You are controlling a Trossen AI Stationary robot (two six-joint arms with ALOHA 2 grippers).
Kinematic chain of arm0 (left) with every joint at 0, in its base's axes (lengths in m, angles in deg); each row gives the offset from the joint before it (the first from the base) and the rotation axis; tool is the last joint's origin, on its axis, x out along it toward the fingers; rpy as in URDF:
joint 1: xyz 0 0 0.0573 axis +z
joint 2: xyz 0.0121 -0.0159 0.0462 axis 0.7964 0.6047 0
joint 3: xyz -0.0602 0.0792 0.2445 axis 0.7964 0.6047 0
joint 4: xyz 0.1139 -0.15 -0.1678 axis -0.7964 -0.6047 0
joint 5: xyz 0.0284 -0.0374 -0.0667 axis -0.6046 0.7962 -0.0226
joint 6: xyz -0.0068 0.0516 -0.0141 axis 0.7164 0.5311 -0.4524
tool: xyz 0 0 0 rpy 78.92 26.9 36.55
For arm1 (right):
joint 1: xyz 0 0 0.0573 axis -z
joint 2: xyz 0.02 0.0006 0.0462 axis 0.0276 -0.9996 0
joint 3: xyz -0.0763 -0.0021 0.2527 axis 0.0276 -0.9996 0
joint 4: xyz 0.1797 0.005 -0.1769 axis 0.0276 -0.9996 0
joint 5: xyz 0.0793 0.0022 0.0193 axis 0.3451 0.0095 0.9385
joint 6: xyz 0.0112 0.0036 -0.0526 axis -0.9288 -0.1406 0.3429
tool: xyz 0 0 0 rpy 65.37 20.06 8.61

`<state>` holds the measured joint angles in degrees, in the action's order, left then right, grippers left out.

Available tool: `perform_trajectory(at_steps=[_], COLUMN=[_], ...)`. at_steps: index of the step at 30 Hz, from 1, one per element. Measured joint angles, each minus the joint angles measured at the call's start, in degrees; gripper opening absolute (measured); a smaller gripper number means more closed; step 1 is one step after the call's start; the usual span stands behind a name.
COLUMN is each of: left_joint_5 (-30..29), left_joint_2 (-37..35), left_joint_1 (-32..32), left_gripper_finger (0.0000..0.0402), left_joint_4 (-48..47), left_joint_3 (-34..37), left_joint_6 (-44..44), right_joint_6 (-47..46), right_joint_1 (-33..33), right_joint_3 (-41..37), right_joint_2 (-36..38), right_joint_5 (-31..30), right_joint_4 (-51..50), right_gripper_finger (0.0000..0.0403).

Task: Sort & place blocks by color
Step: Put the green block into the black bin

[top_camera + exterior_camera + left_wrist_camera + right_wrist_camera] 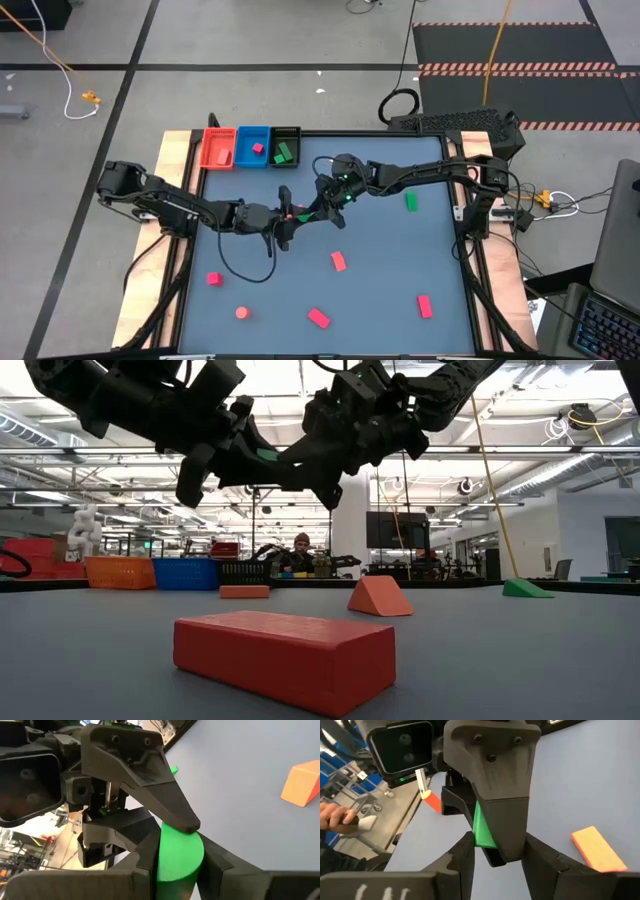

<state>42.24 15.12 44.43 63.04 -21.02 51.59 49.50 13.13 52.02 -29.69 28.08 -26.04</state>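
You have barely begun: one pink block (258, 148) lies in the blue tray (252, 146) and two green blocks (284, 153) in the black tray (286, 146) at the far edge. Mid-surface, the left gripper (291, 213) and right gripper (322, 203) both have their jaws clamped on a green cylinder (177, 855), held aloft between them. Six blocks still lie loose on the surface (380, 270).

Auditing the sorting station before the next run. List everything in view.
Table: one, grey-blue top, under both arms.
Red tray: one, far edge, leftmost.
Blue tray: one, beside it, holding a pink block.
Black tray: one, rightmost, holding two green blocks.
Loose green block: one, right of centre.
Loose red-to-salmon blocks: five, spread over the near half.
Green cylinder: one, held above the table's middle.
Person: one, in the room beyond the table.
Left claw: closed on the cylinder.
Right claw: gripping the same cylinder.
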Motion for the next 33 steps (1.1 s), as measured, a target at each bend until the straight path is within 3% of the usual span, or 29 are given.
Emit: perform_trajectory(at_steps=[4, 10, 13, 20, 27, 33], left_joint_5=[-1.8, -11.7, -16.3, -21.4, -15.1, 2.8], left_joint_2=[0.0, 0.0, -0.3, -2.2, -2.5, -2.5], left_joint_1=[-0.7, -1.6, -1.5, 2.8, 16.1, 31.5], left_gripper_finger=[0.0086, 0.0086, 0.0086, 0.0086, 0.0086, 0.0086], left_joint_4=[0.4, -0.6, -3.5, -4.2, -9.0, -20.9], left_joint_3=[0.0, 0.1, 0.1, -0.1, -3.8, -7.7], left_joint_6=[-0.9, -7.3, -11.7, -29.5, -38.2, -48.5], right_joint_6=[-1.0, -0.2, 1.5, 3.8, 5.0, 8.3], right_joint_1=[0.0, 0.0, -0.9, -3.1, -5.4, -6.7], right_joint_3=[0.0, 0.0, 0.0, 0.0, 0.0, 0.0], right_joint_2=[0.0, 0.0, 0.0, 0.0, 0.0, 0.0], right_joint_5=[-2.0, -6.8, -8.2, -9.9, -9.6, -9.1], right_joint_4=[-0.1, -0.6, -0.5, -2.1, -2.1, -2.0], right_gripper_finger=[0.0131, 0.026, 0.0306, 0.034, 0.033, 0.0329])
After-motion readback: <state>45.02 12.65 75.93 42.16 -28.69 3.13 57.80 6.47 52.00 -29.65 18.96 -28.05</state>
